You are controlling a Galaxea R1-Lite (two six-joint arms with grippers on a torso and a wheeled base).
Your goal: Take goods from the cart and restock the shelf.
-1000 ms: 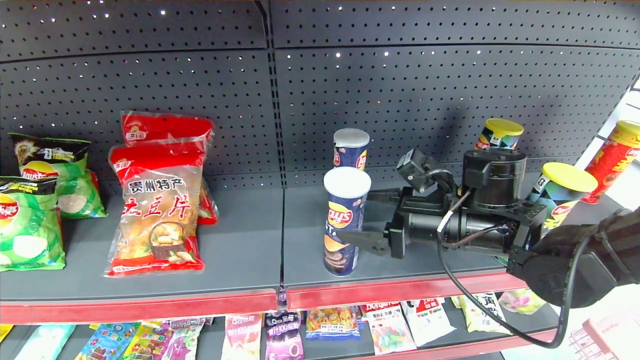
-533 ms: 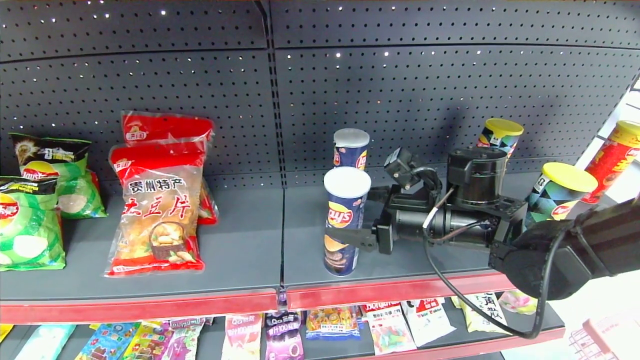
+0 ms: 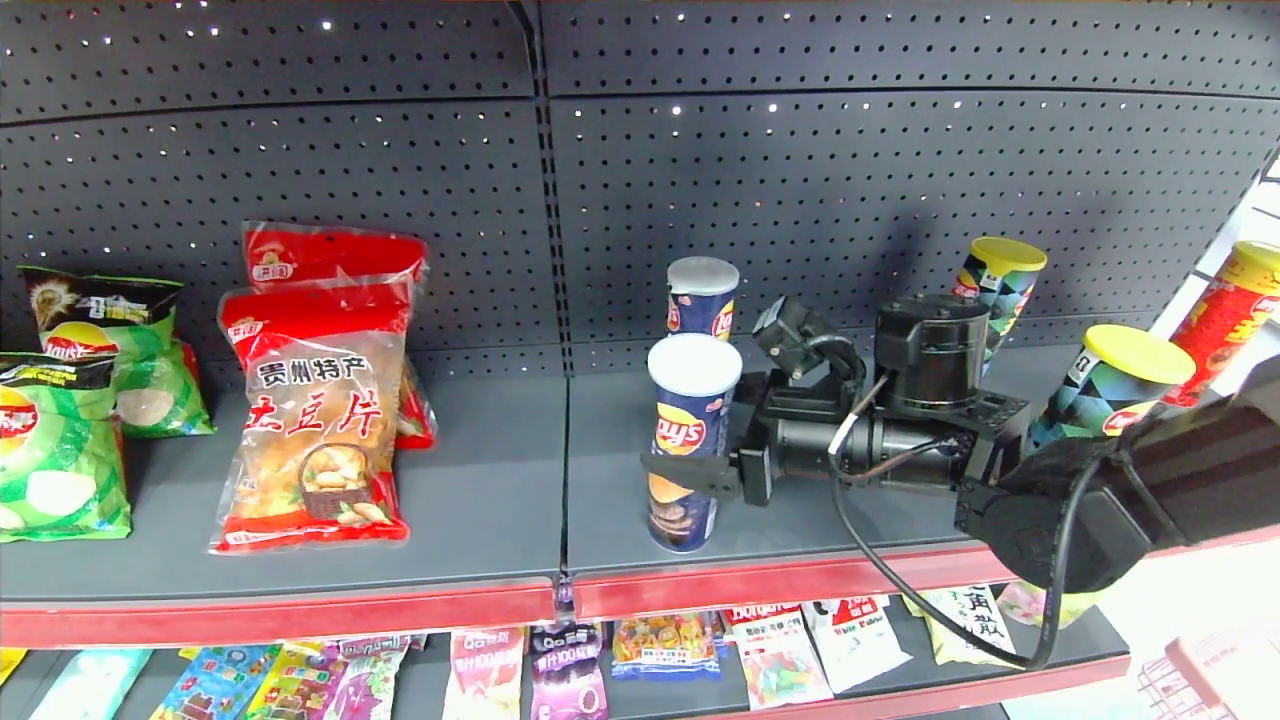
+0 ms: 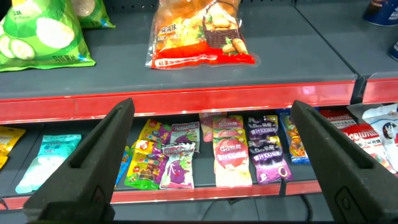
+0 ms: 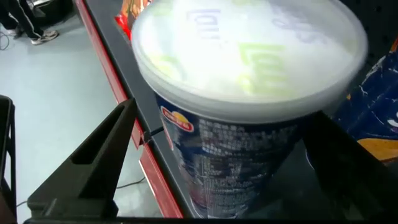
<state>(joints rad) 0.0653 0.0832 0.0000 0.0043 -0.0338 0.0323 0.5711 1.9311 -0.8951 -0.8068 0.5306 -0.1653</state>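
Observation:
A blue chips can (image 3: 690, 430) with a white lid stands upright near the front of the grey shelf (image 3: 480, 500), with a second blue can (image 3: 702, 295) behind it. My right gripper (image 3: 700, 425) is open and straddles the front can from the right. Its near finger (image 3: 690, 473) crosses the can's front and the far one is hidden behind it. In the right wrist view the can (image 5: 249, 74) sits between the spread fingers of the gripper (image 5: 236, 162), with a gap on one side. My left gripper (image 4: 211, 155) is open and holds nothing, facing the shelf's lower tiers.
Red bags of potato slices (image 3: 315, 420) and green chip bags (image 3: 60, 440) stand on the shelf's left. Yellow-lidded cans (image 3: 1115, 395) and a red can (image 3: 1225, 315) stand behind my arm. Candy packs (image 3: 570, 665) fill the tier below. A pink cart corner (image 3: 1215, 670) shows low right.
My right gripper has moved left along the shelf, and its open fingers now reach around the front blue can. The can has stayed in place.

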